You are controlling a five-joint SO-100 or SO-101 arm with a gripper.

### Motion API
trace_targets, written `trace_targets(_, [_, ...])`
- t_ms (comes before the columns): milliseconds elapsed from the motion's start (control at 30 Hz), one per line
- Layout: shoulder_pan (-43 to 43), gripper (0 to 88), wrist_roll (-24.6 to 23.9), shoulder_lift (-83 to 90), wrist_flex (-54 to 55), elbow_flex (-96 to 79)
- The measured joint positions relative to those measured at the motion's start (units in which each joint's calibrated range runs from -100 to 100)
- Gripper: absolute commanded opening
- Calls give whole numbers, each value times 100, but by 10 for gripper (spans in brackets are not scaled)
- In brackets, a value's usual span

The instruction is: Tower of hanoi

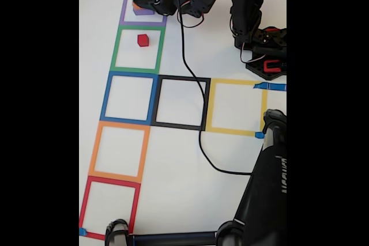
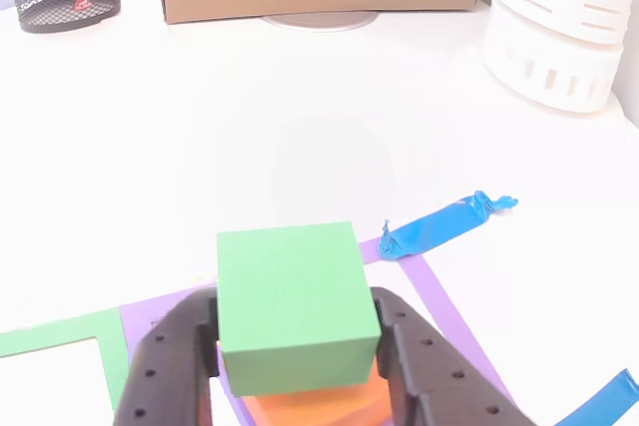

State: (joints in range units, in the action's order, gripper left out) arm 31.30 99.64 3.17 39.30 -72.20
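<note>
Seven tape squares (image 1: 128,97) mark the white table (image 1: 173,165); jaws clamp the green block (image 2: 295,306) atop orange (image 2: 319,408).

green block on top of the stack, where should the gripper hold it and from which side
Grip the green block by its two flat vertical side faces, coming down from above with one finger on each side. It sits square on the orange block, so closing above that seam should lift green alone.
</note>
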Motion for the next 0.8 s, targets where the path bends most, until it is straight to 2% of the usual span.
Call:
trace_targets(167, [-82, 76, 0, 929, -1048, 9])
trace_targets(300, [-117, 75, 0, 1815, -2443, 354])
trace_targets(600, [-82, 74, 18, 3098, -7594, 3161])
trace_targets(800, [-585, 72, -612, 3090, -10754, 5985])
